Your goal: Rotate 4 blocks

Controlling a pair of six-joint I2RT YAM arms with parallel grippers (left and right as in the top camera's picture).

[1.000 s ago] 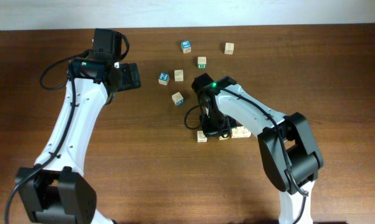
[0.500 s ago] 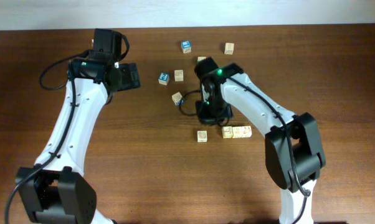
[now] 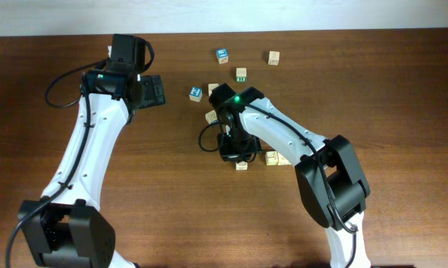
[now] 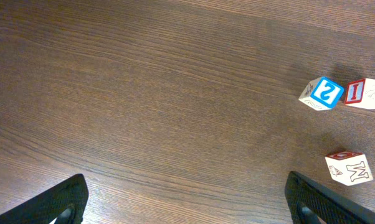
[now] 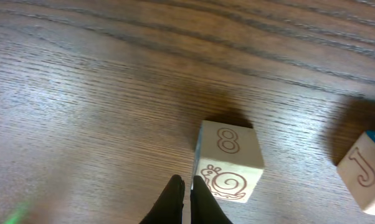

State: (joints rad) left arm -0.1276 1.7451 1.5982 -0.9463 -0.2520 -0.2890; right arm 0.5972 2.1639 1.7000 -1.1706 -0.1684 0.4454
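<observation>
Right gripper (image 5: 186, 185), jaws pressed together and holding nothing, stands with its tips just beside the near left edge of a small pale natural-wood alphabet cube (image 5: 228, 163). The cube is printed with a brown "8" and a snail and sits flat on the dark brown wooden table (image 5: 81, 93). A second pale cube (image 5: 364, 174), marked "J", lies near it to the right, apart from it. Left gripper (image 4: 186, 186), jaws wide and empty, hangs over bare wood well apart from this spot, with a blue-topped cube (image 4: 322, 93) at the edge of its view. The alphabet cube is judged light, rigid and not fragile, with smooth faces likely to skid on the polished surface if pushed off-centre. A secure hold would take two opposite side faces at mid-height, which calls for the jaws to part first. Alternatively, closed tips at a corner could nudge it round.
</observation>
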